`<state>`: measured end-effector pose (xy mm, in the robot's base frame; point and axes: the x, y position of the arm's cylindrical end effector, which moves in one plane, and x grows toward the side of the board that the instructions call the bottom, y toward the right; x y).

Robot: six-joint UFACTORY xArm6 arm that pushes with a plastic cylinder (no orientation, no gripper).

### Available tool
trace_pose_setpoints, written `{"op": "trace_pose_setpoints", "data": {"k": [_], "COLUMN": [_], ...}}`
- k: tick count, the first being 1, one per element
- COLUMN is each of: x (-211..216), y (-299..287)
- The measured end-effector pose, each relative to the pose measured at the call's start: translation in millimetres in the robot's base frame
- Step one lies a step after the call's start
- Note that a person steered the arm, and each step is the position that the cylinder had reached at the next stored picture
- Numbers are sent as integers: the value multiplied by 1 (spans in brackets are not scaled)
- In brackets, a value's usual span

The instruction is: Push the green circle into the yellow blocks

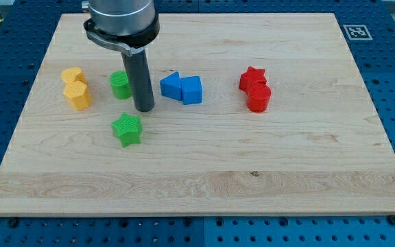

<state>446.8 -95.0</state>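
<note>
The green circle [120,84] sits on the wooden board at the upper left, partly hidden by my rod. Two yellow blocks lie to its left: a small one [71,75] and a hexagon-like one [78,95] just below it, touching. My tip [145,108] rests on the board just right of and slightly below the green circle, close to it. A green star [127,130] lies below and left of the tip.
A blue triangle [171,86] and a blue cube [191,90] touch each other right of the tip. A red star [252,78] and a red cylinder [258,98] sit farther right. The board's edge [197,215] runs along the view's bottom.
</note>
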Motion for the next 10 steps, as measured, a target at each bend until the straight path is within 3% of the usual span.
{"op": "trace_pose_setpoints", "data": {"k": [5, 7, 8, 10], "x": [-22, -23, -47, -48], "y": [-25, 21, -5, -36]}}
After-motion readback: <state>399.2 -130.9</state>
